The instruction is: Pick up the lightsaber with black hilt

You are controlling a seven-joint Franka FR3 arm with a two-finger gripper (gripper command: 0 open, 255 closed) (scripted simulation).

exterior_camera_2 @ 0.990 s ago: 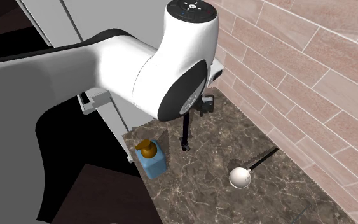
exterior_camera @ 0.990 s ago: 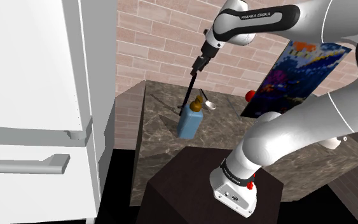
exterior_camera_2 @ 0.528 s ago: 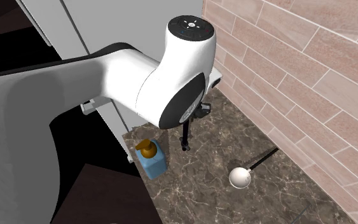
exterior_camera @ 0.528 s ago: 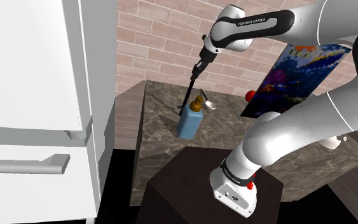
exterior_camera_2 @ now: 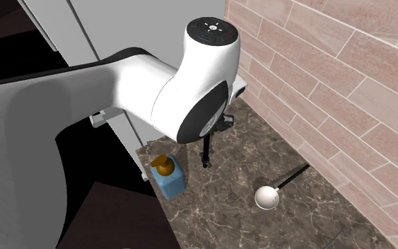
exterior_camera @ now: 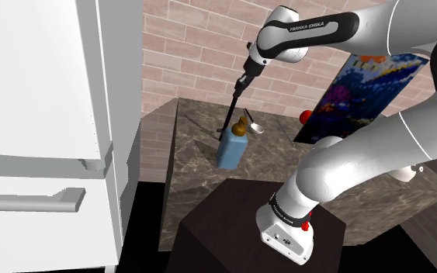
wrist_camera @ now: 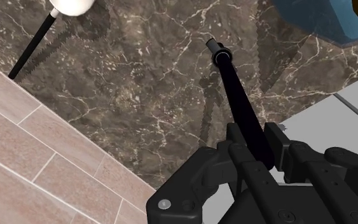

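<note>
The gripper (wrist_camera: 264,153) has its jaws clamped on the lightsaber (wrist_camera: 235,89), which stands upright on the counter (exterior_camera: 197,159). Raise it vertically without swinging (in the shoulder view the soap bottle (exterior_camera: 232,147) stands at 6 o'clock).

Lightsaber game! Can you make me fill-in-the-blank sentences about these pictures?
1. The gripper is shut on a ____ lightsaber.
2. The bottle near it is ____.
3. The wall behind the counter is made of ____.
Missing words: black, blue, bricks.
</note>
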